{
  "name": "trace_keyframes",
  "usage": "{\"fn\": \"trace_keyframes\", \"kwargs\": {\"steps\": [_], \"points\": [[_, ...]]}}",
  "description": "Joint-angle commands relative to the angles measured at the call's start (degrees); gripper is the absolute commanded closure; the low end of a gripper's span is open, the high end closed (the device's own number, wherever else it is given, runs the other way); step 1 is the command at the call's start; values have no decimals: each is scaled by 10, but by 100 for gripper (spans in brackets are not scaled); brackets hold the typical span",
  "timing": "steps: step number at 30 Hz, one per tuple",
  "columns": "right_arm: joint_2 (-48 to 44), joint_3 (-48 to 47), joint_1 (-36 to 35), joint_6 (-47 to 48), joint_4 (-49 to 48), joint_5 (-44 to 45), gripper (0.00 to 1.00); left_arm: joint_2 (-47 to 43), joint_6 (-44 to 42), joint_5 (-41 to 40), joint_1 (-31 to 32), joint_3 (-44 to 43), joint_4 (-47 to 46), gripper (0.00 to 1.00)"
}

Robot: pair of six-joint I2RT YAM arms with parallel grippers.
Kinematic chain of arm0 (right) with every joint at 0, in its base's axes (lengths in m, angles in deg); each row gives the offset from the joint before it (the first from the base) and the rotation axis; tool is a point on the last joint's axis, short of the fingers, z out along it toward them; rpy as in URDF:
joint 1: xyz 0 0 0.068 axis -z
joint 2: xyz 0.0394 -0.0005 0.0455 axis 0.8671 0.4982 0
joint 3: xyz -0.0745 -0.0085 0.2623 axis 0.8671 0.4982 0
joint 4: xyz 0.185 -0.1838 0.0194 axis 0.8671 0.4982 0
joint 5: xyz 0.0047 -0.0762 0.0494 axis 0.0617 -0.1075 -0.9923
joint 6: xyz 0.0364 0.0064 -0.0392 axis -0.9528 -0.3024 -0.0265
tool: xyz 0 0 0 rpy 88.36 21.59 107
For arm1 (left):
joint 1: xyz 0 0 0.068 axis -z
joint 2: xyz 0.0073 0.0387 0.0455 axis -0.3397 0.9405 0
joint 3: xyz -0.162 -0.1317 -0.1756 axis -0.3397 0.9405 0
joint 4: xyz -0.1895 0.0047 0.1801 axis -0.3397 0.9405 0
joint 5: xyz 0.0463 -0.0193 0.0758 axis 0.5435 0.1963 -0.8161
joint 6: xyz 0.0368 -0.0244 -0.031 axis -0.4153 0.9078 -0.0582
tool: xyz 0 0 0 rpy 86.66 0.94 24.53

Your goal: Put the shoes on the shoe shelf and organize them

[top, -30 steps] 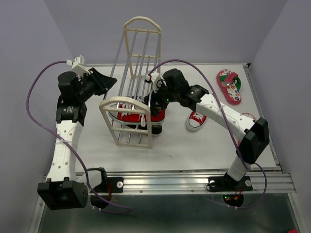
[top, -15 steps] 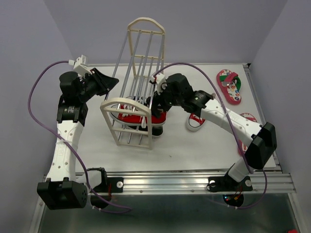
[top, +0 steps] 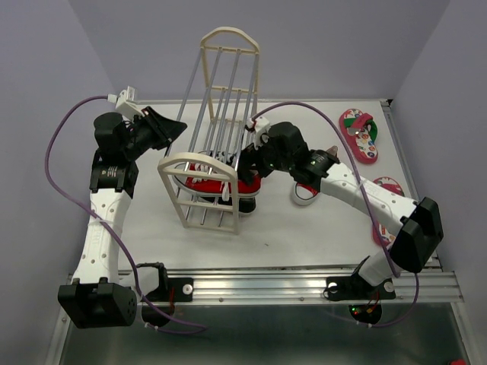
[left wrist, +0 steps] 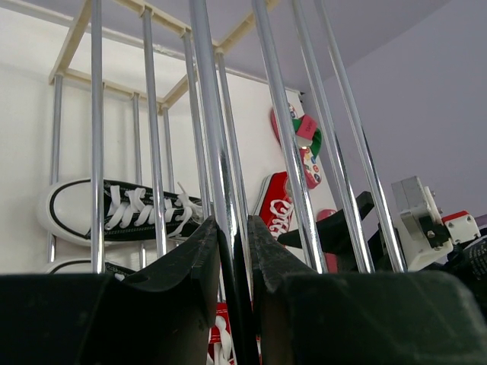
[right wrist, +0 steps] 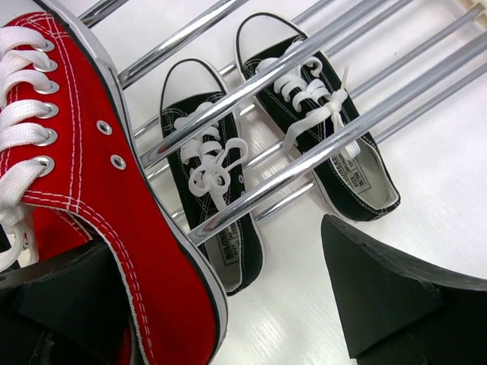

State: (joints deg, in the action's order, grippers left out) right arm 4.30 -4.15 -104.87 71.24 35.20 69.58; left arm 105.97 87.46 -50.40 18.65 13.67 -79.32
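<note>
The shoe shelf (top: 199,190) stands mid-table, cream end frames joined by grey rods. My left gripper (top: 179,126) is shut on one rod (left wrist: 221,152) on its left side; it also shows in the left wrist view (left wrist: 232,224). One red sneaker (top: 217,182) lies on the upper tier, and appears in the right wrist view (right wrist: 76,152). My right gripper (top: 253,158) is at the shelf's right side, open (right wrist: 213,243), with that red sneaker beside its left finger. Two black sneakers (right wrist: 213,182) (right wrist: 319,129) lie under the rods. A second red sneaker (top: 307,190) lies on the table.
One flip-flop (top: 359,134) lies at the back right. Another (top: 389,182) is partly hidden behind the right arm. The table edge rail (top: 266,280) runs along the front. A purple cable (top: 53,152) loops off the left arm.
My right gripper has turned slightly at the shelf's right side; the red sneaker stays on the upper tier. The shelf's far end shifted slightly right. The left gripper holds still.
</note>
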Motion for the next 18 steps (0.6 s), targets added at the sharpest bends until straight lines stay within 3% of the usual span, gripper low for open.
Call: {"fn": "trace_keyframes", "kwargs": {"steps": [1, 7, 18], "points": [[-59, -4, 19, -62, -109, 1, 0, 29, -96, -32, 0, 51, 62, 100], [-83, 19, 30, -90, -133, 39, 0, 28, -95, -31, 0, 51, 62, 100], [-140, 42, 35, -108, -165, 25, 0, 31, -93, -22, 0, 54, 57, 100]]}}
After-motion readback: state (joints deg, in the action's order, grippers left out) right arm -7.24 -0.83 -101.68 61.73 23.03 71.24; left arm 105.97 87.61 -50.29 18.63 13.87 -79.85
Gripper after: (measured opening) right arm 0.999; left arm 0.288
